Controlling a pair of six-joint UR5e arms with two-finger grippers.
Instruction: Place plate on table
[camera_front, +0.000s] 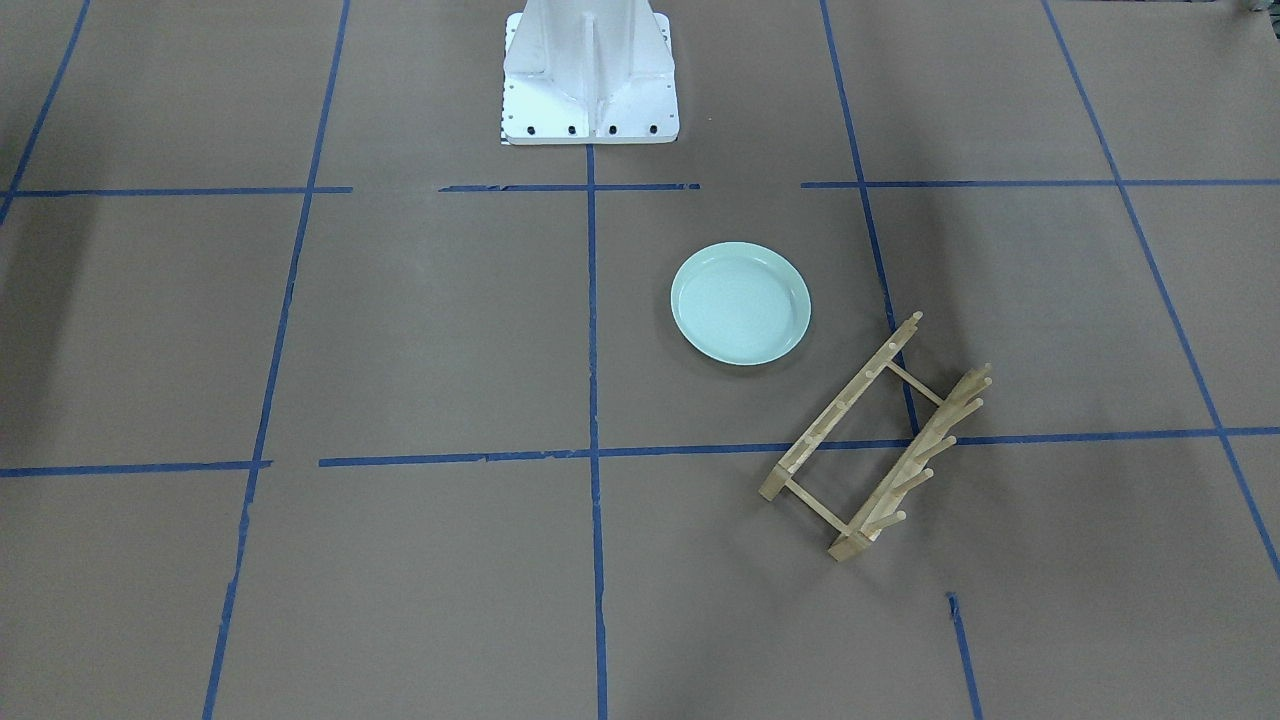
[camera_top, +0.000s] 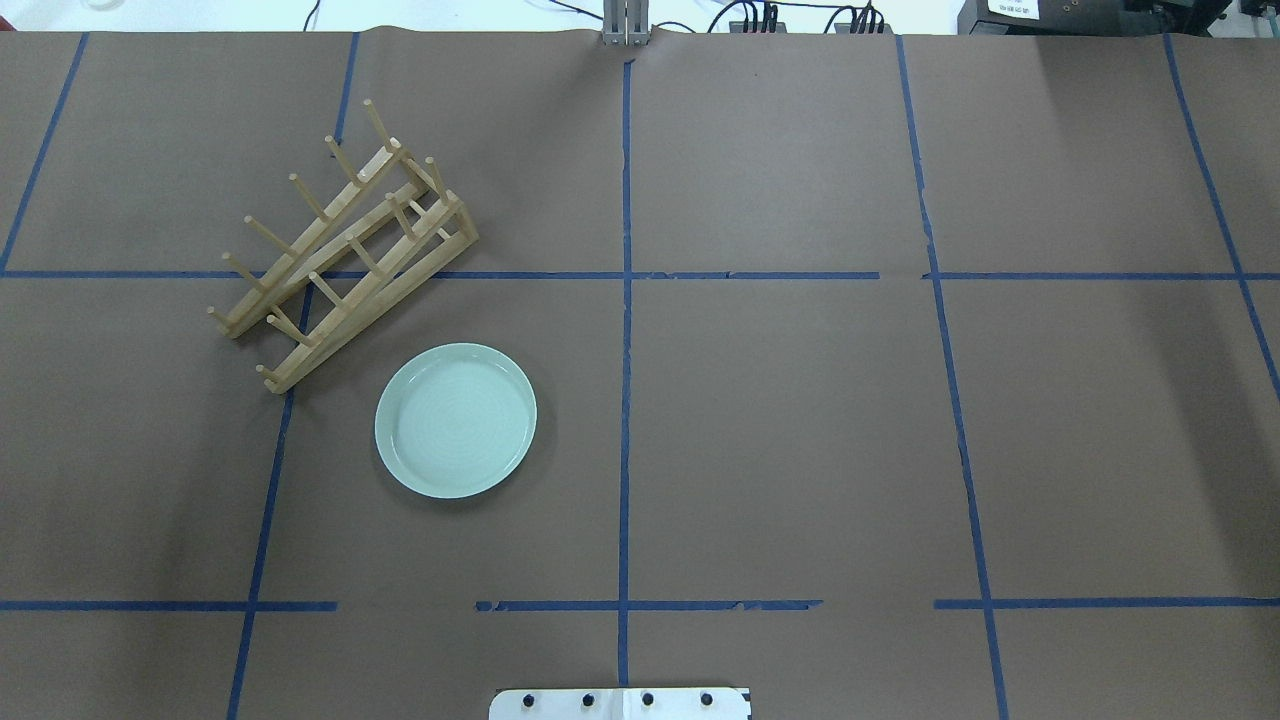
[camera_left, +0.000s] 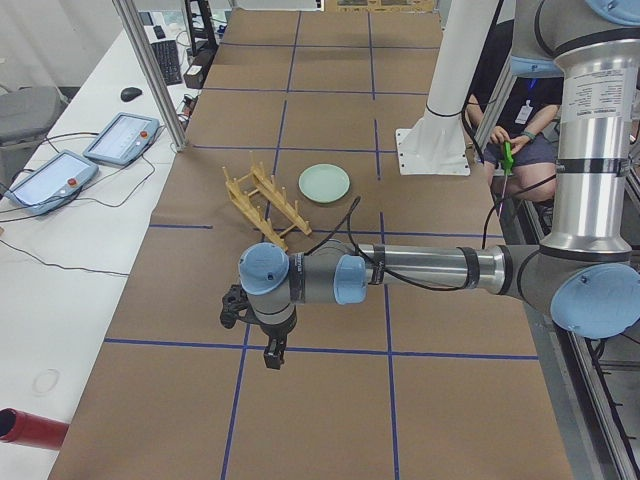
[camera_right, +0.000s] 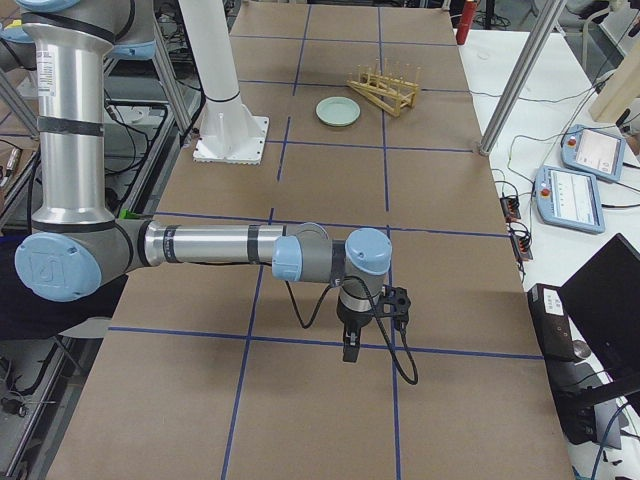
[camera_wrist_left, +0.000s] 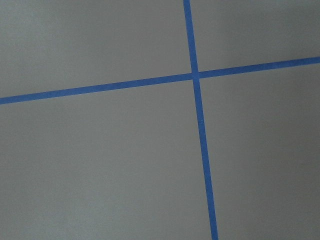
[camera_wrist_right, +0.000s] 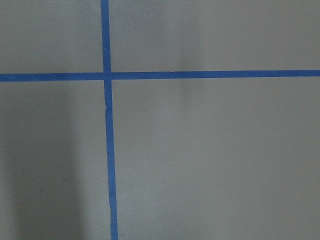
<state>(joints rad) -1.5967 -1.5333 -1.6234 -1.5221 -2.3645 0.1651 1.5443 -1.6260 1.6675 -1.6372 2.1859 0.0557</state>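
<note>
The pale mint-green plate (camera_front: 740, 303) lies flat and upright on the brown table (camera_front: 420, 340), by itself, next to the wooden peg rack (camera_front: 875, 440). It also shows in the overhead view (camera_top: 455, 420) and small in both side views (camera_left: 324, 183) (camera_right: 338, 111). No gripper is near it. My left gripper (camera_left: 270, 355) hangs over the table's left end, far from the plate; I cannot tell whether it is open or shut. My right gripper (camera_right: 347, 350) hangs over the table's right end; I cannot tell its state either. Both wrist views show only bare paper and blue tape.
The rack (camera_top: 340, 245) stands askew across a tape line, just beyond the plate. The white robot base (camera_front: 588, 75) stands at the table's robot side. Tablets (camera_left: 90, 155) and cables lie on a white bench beside the table. A person (camera_left: 515, 150) sits behind the base.
</note>
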